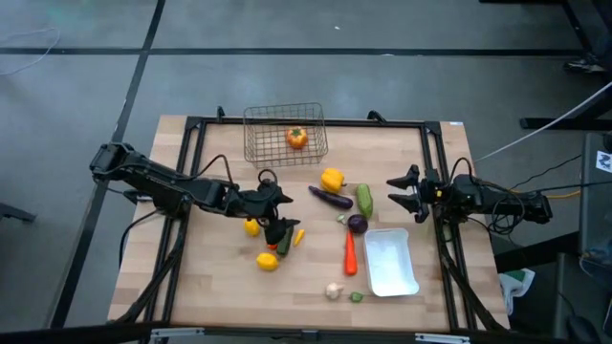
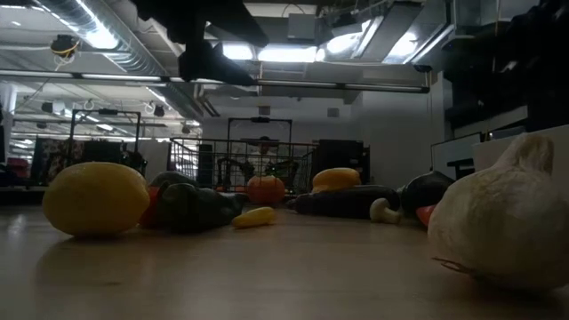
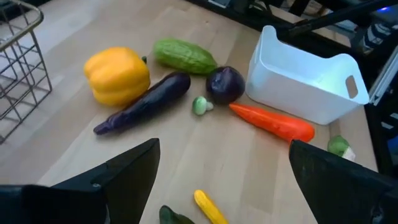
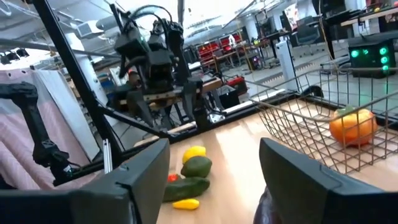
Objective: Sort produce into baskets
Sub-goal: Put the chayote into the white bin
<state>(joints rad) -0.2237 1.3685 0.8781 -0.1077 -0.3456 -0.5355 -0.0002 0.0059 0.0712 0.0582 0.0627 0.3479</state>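
So far only one piece is sorted: the orange tomato [image 1: 297, 138] sits inside the wire basket [image 1: 284, 133] at the far edge of the tabletop [image 1: 220, 277], while the white tray [image 1: 391, 262] holds nothing. Everything else lies loose (most of the job, by my reckoning): the yellow pepper [image 1: 332, 179], eggplant [image 1: 330, 198], cucumber [image 1: 364, 199], carrot [image 1: 350, 253], garlic [image 1: 333, 290] and a lemon [image 1: 268, 262]. The left tool [image 1: 279, 212] hovers released over the lemon cluster; the right tool [image 1: 405, 193], spread and grasping nothing, hangs beside the cucumber.
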